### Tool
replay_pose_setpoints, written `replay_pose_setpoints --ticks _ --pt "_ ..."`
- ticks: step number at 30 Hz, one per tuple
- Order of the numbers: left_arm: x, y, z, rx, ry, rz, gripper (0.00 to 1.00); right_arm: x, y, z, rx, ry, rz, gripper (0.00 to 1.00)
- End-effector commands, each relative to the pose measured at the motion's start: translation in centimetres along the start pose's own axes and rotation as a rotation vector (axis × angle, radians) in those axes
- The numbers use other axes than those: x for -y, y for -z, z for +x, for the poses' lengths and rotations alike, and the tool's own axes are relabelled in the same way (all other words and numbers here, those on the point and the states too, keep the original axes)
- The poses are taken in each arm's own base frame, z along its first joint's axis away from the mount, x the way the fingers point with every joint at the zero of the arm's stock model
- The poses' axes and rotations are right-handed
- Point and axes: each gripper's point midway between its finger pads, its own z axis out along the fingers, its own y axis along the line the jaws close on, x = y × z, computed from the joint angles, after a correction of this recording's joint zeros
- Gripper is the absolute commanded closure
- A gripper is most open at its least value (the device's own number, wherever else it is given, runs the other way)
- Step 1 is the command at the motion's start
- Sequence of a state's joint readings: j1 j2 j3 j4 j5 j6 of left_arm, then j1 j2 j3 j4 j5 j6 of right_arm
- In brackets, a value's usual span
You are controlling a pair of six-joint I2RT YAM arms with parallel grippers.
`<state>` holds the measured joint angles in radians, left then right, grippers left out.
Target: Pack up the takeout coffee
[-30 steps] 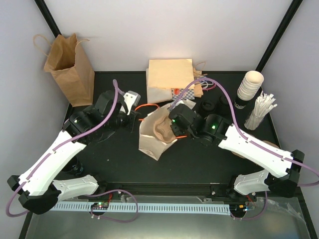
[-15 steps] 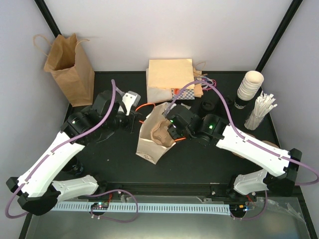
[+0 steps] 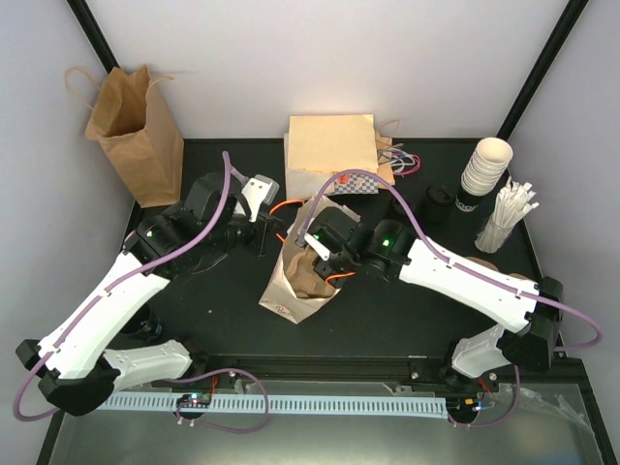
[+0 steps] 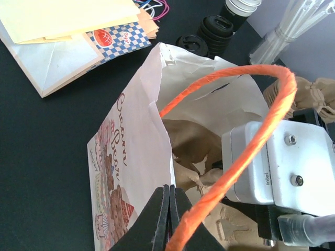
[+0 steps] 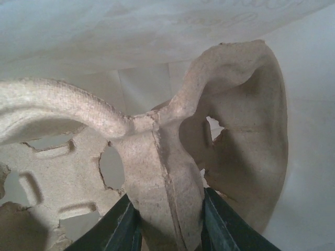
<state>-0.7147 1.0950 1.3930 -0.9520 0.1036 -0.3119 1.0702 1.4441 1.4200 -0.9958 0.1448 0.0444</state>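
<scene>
A white printed paper bag (image 3: 279,291) with orange handles (image 4: 235,89) stands open mid-table. My left gripper (image 4: 170,209) is shut on the near edge of the bag's wall (image 4: 131,146). My right gripper (image 5: 170,230) reaches down into the bag's mouth and is shut on a rib of a brown pulp cup carrier (image 5: 157,157). From above, that carrier (image 3: 308,281) sits inside the bag under the right wrist (image 3: 329,237). The takeout coffee is out of view; no lidded cup shows.
An upright brown bag (image 3: 136,131) stands at the back left. Flat bags (image 3: 329,150) are piled at the back centre. On the right are stacked lidless cups (image 3: 484,165), loose black lids (image 3: 438,199) and wrapped straws (image 3: 504,218).
My right arm has moved left and down, carrying the carrier from the bag's mouth deeper inside. The bag has swung a little. The left gripper has kept its hold.
</scene>
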Motion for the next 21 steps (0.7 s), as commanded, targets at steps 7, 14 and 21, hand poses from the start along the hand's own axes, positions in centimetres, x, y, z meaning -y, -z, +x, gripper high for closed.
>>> replay_pose_setpoints --ticks 7,14,21 --pt "0.7 1.5 -1.9 0.074 -0.016 0.027 0.98 -1.7 -0.3 -0.5 -0.057 0.133 -0.089 0.68" --pt "0.5 1.5 -1.3 0.056 -0.024 0.02 0.98 -1.5 -1.5 -1.2 -0.092 0.167 -0.068 0.69" --pt "-0.4 3.6 -1.1 0.086 -0.013 -0.036 0.72 -0.3 -0.3 -2.3 -0.029 0.092 -0.005 0.69"
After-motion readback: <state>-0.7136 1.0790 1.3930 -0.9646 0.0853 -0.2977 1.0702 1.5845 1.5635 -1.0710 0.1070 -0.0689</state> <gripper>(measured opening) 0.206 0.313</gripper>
